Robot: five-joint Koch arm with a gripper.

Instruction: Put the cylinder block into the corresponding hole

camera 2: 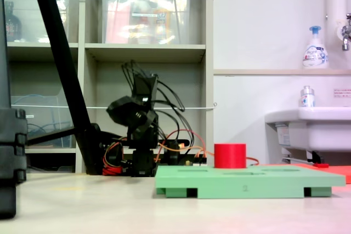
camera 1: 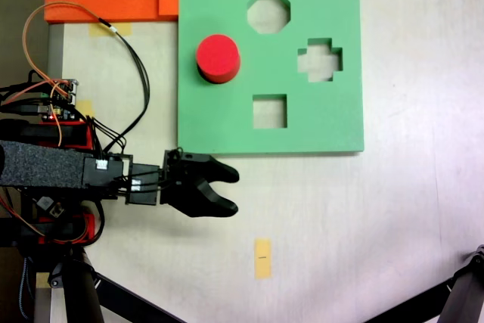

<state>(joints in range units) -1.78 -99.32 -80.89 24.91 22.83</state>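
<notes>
A fixed view shows the short red foam cylinder (camera 1: 218, 57) standing in the green square foam board (camera 1: 227, 122); the gripper (camera 1: 232, 191), jaws spread and empty, hangs beside the board.

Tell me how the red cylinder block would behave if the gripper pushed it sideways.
The cylinder block looks like foam, so it is probably light but the board's hole would keep it from sliding. It stands upright in the green foam board, short and wide, so tipping seems unlikely. If tipped, its round side could roll. The gripper is apart from it.
</notes>
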